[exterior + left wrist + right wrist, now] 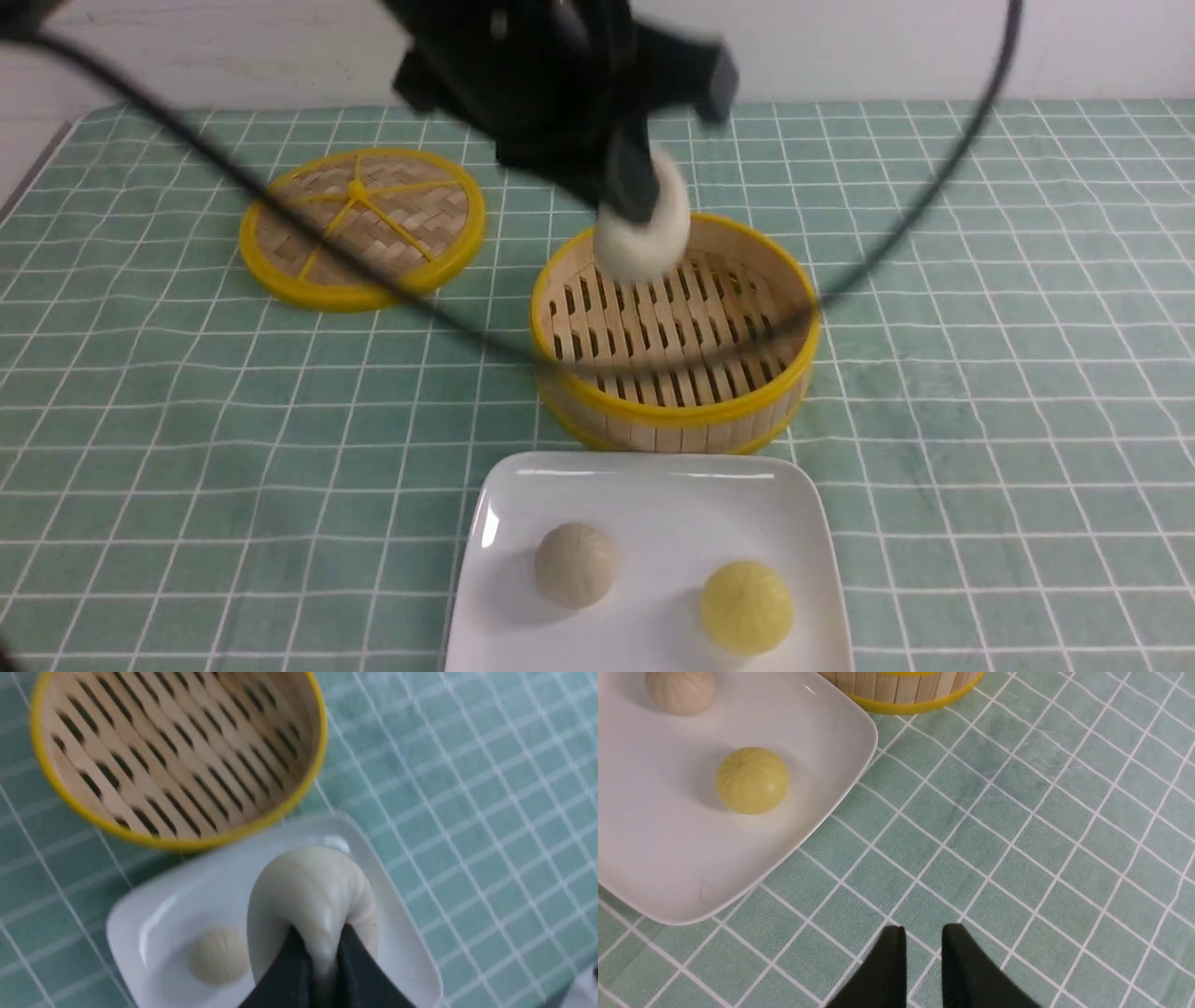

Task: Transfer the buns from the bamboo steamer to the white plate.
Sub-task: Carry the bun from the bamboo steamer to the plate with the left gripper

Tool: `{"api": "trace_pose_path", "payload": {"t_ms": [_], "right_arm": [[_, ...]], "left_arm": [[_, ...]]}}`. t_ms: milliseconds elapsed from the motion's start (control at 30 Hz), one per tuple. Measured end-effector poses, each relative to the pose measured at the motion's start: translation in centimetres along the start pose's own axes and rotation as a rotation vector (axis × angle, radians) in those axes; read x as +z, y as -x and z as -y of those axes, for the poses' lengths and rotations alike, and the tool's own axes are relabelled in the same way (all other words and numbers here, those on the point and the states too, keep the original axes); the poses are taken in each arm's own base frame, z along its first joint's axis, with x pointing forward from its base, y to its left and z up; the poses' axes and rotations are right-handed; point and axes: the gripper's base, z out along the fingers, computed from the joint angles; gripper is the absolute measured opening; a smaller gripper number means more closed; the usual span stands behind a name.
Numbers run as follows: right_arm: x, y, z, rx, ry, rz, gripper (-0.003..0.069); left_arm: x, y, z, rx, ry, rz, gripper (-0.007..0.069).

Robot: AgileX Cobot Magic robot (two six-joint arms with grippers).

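Cream bun [574, 564] and yellow bun [746, 606] sit on the white plate [653, 481], my left gripper [322, 945] pinches the last white bun [310, 891] above the empty bamboo steamer [672, 417], and my right gripper [923, 935] hangs slightly parted, holding nothing.

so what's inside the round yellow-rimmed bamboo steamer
The steamer shows only its bare slatted floor, no buns. From the front, a raised cream-white bun hides part of its far wall.

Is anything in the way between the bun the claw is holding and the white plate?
Nothing visible blocks it. The left claw holds the white bun above the bamboo steamer, seemingly clear of its rim. The white plate lies right beside it, with a cream bun and a yellow bun on it and bare room left.
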Motion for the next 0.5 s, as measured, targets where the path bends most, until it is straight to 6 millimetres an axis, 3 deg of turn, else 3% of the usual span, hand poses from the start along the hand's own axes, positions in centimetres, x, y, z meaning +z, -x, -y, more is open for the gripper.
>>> {"api": "trace_pose_path", "payload": {"t_ms": [33,100,133,267,400,500], "right_arm": [[0.0,0.0,0.0,0.001,0.0,0.002,0.0144],[0.0,0.0,0.0,0.009,0.001,0.005,0.0144],[0.0,0.1,0.0,0.018,0.002,0.007,0.0146],[0.0,0.1,0.0,0.019,0.002,0.009,0.015],[0.0,0.1,0.0,0.02,0.003,0.009,0.0153],[0.0,0.0,0.0,0.02,0.003,0.001,0.0153]], "left_arm": [[1.5,-2.6,0.4,0.013,0.001,-0.096,0.0031],[2.7,-4.5,0.8,0.031,0.0,-0.158,0.0031],[5.2,-7.0,1.0,0.042,0.005,-0.23,0.0031],[10.7,-11.5,0.6,0.023,0.022,-0.268,0.0033],[14.6,-13.3,-0.2,-0.04,0.034,-0.204,0.0034],[16.0,-13.4,-0.5,-0.054,0.041,-0.192,0.0036]]}}
